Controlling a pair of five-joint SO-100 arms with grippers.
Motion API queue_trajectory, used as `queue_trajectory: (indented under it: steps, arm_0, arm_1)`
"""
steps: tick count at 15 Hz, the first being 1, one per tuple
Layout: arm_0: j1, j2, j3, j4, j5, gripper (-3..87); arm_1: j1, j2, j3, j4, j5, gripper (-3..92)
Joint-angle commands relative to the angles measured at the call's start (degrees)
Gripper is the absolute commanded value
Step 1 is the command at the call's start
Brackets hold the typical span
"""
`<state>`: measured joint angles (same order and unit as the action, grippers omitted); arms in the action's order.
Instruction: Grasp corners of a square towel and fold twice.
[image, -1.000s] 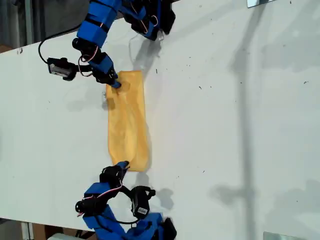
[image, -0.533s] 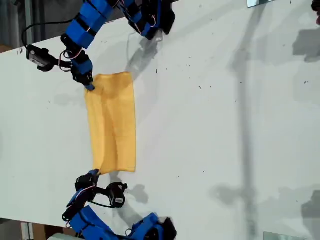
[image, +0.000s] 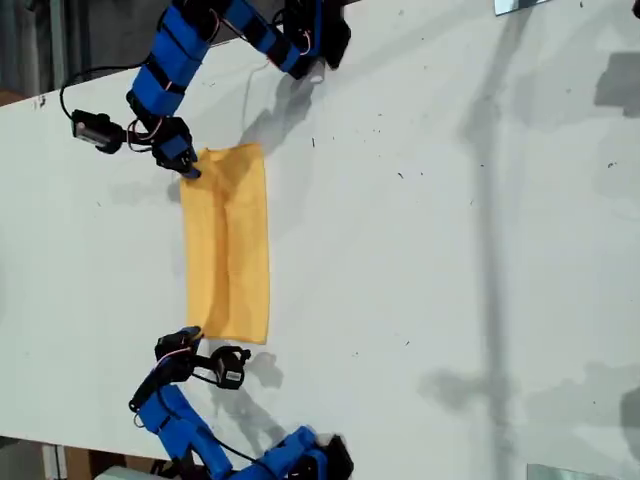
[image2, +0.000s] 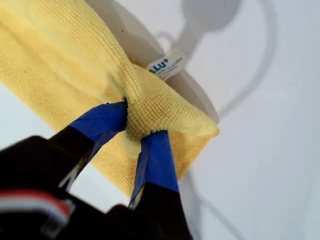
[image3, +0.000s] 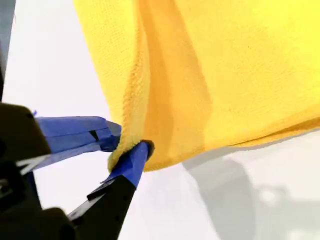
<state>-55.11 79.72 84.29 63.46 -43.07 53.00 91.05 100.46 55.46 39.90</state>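
My first gripper (image2: 134, 131) is clenched on a corner of the towel (image2: 60, 60). The cloth bunches between the 2 blue-taped fingers (image2: 157, 150), and a small white label (image2: 165, 64) sticks out of the hem just beyond them. My second gripper (image3: 127, 147) is pinched shut on another corner. The yellow cloth (image3: 225, 75) spreads away from its tips and its edge sits just off the white table (image3: 50, 60). In the exterior view the towel (image: 228, 245) lies as a long folded strip on the table (image: 450, 250). An arm at the top (image: 165, 75) meets one end corner on the exterior view's left side, and an arm at the bottom (image: 170, 410) meets the other end's corner on that same side. I cannot tell which of these is my first arm. Compared with 0.5 s ago, the strip has slid a little toward the exterior view's right. It remains further to the exterior view's left than it was 1 s ago.
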Motion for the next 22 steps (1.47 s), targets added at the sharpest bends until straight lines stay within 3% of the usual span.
queue_trajectory:
  steps: [1, 5, 16, 17, 18, 19, 21, 22]
  arm_0:
    - [3.78, 11.25, 4.31, 2.81, -2.29, -0.4]
    - [10.46, 19.78, 13.54, 5.98, -7.21, -0.4]
    - [14.41, 15.12, 26.02, -5.10, -12.39, -0.4]
    - [13.62, 14.94, 25.75, -4.83, -12.30, -0.2]
    - [13.27, 15.12, 25.58, -4.31, -12.13, 10.4]
    - [13.18, 15.64, 25.49, -3.16, -12.30, 20.9]
    - [14.24, 17.67, 25.31, -0.70, -13.36, 27.1]
    - [15.38, 18.72, 25.40, 0.09, -14.06, 26.4]
  arm_1:
    - [-1.23, 6.33, -0.70, 3.96, 1.32, 0.0]
    - [-7.03, 7.29, 5.27, 8.44, 6.59, 0.0]
    - [-7.82, 0.88, 11.07, 8.00, 12.13, 0.0]
    - [-8.09, 0.79, 10.63, 8.26, 12.30, 3.6]
    - [-8.35, 0.79, 10.37, 8.88, 12.30, 20.4]
    - [-8.44, 1.05, 10.20, 9.32, 12.30, 30.2]
    - [-7.65, 1.58, 9.32, 11.87, 12.74, 50.0]
    - [-7.29, 1.41, 8.35, 13.54, 12.74, 53.5]
